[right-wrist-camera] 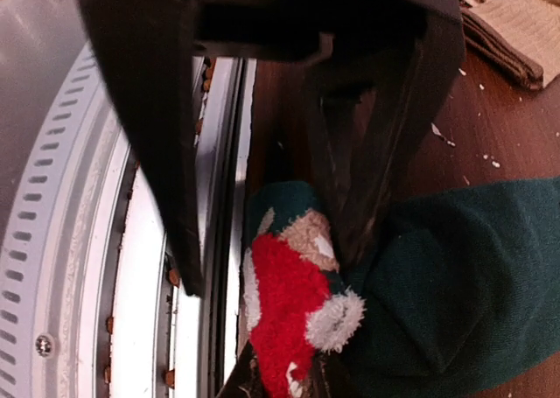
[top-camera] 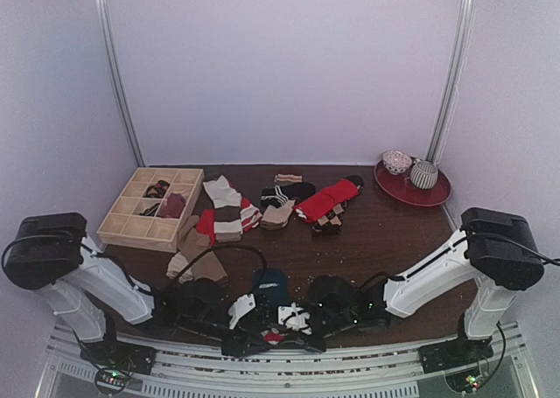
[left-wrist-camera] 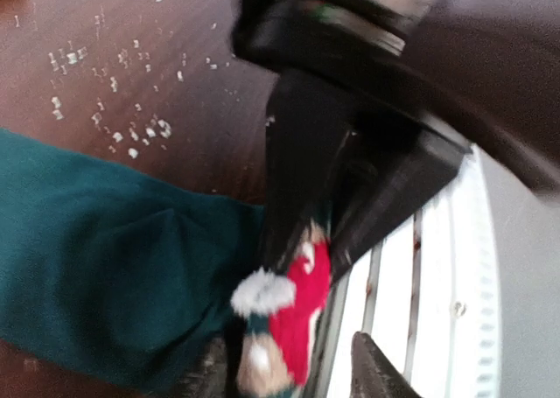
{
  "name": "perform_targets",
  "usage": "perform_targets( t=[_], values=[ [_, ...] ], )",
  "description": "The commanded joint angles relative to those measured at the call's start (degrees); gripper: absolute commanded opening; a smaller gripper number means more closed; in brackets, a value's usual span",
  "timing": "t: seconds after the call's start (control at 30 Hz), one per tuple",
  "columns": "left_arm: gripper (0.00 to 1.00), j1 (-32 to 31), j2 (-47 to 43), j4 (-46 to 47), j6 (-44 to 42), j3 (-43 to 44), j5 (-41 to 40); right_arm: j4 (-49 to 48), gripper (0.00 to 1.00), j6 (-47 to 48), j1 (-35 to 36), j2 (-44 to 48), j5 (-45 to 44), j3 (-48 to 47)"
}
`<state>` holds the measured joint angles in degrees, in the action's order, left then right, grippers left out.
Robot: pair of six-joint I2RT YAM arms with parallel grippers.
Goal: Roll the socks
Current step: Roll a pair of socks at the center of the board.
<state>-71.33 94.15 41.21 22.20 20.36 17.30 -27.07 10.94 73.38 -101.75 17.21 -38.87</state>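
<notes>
From above, shows a teal sock [top-camera: 271, 284] bunched at the table's [top-camera: 385, 240] near edge, other socks [top-camera: 227, 205] and a wooden tray [top-camera: 136, 239] further back. From the left wrist, shows the left claw [left-wrist-camera: 293, 376] apart around the sock's red-and-white patch [left-wrist-camera: 293, 319]. From the right wrist, shows the right claw [right-wrist-camera: 284, 385] pinched on that patch.

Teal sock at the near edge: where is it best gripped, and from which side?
Probably the bunched end with the red and white patch, from above at the near edge; the rest of the teal sock lies flat and wide.
</notes>
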Motion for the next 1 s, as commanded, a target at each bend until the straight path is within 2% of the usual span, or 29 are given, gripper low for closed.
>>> perform_targets(
  t=[0.0, 0.07, 0.17, 0.27, 0.37, 0.57, 0.7, 0.8, 0.97],
  values=[
    [0.56, -0.03, -11.99, -13.17, -5.37, -1.57, -11.21, 8.07, 0.14, -13.21, -4.92, -3.91, 11.9, 0.67],
    [0.62, -0.04, -17.09, -12.99, -8.66, -2.29, -13.55, 8.7, 0.14, -17.0, -7.37, -6.16, 17.64, -0.35],
    [0.64, -0.06, -20.98, -8.78, -13.77, -3.85, -13.92, 12.36, 0.14, -20.23, -9.44, -9.39, 23.94, -3.47],
    [0.64, -0.04, -19.42, -3.85, -17.75, -3.84, -11.52, 16.75, 0.15, -22.91, -11.26, -12.35, 28.99, -6.93],
    [0.64, -0.04, -13.5, -2.08, -19.54, -2.47, -7.76, 20.45, 0.15, -24.06, -13.2, -14.33, 32.42, -9.12],
    [0.61, -0.04, -3.67, 0.17, -19.65, -0.39, -4.97, 28.47, 0.15, -20.42, -14.64, -15.02, 32.94, -12.4],
    [0.59, 0.01, -1.38, 0.92, -19.8, 0.34, -4.97, 29.93, 0.16, -19.55, -14.71, -15.25, 32.49, -13.1],
    [0.53, 0.03, -0.72, 0.41, -20.13, 1.16, -5.23, 30.48, 0.16, -19.21, -14.81, -15.94, 32.38, -13.62],
    [0.58, -0.04, -1.16, 1.23, -19.69, 1.32, -6.03, 29.86, 0.16, -19.37, -14.84, -16.55, 32.02, -14.04]
  ],
)
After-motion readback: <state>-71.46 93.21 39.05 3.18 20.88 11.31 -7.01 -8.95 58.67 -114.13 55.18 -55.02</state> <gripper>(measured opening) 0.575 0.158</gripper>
